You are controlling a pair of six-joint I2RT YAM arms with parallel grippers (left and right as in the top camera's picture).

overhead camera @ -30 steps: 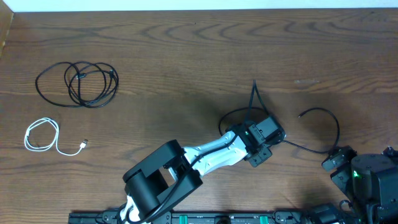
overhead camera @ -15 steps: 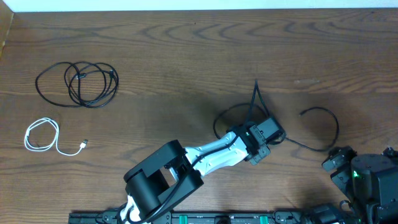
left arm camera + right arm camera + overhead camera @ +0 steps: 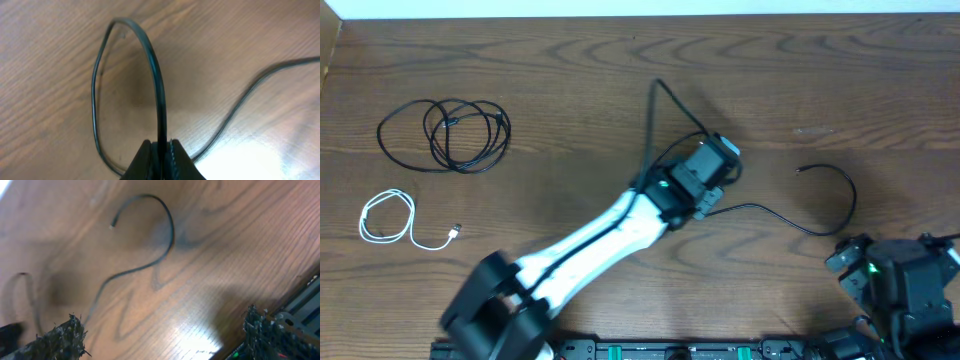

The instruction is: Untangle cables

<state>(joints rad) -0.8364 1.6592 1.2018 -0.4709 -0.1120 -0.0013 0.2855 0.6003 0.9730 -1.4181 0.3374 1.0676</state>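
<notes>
1. At the far left, a long thin black cord [image 3: 445, 135] lies in loose loops. Just below it, apart, lies a short white cord with a silver plug [image 3: 388, 218]. Both look already sorted on the brown wooden table [image 3: 620, 70].
2. In the middle, the left gripper [image 3: 159, 150] has its fingers together, clamped on a second thin black cord [image 3: 155, 85]. It pinches a loop that arches over the wood, probably so the cord can be drawn out straight.
3. To the right, this cord's tail curves to a free end, touching nothing else.
4. At the far right, the right gripper [image 3: 162, 317] hangs with its jaws wide apart and empty, seemingly starting to move in for the cord's tail.
</notes>
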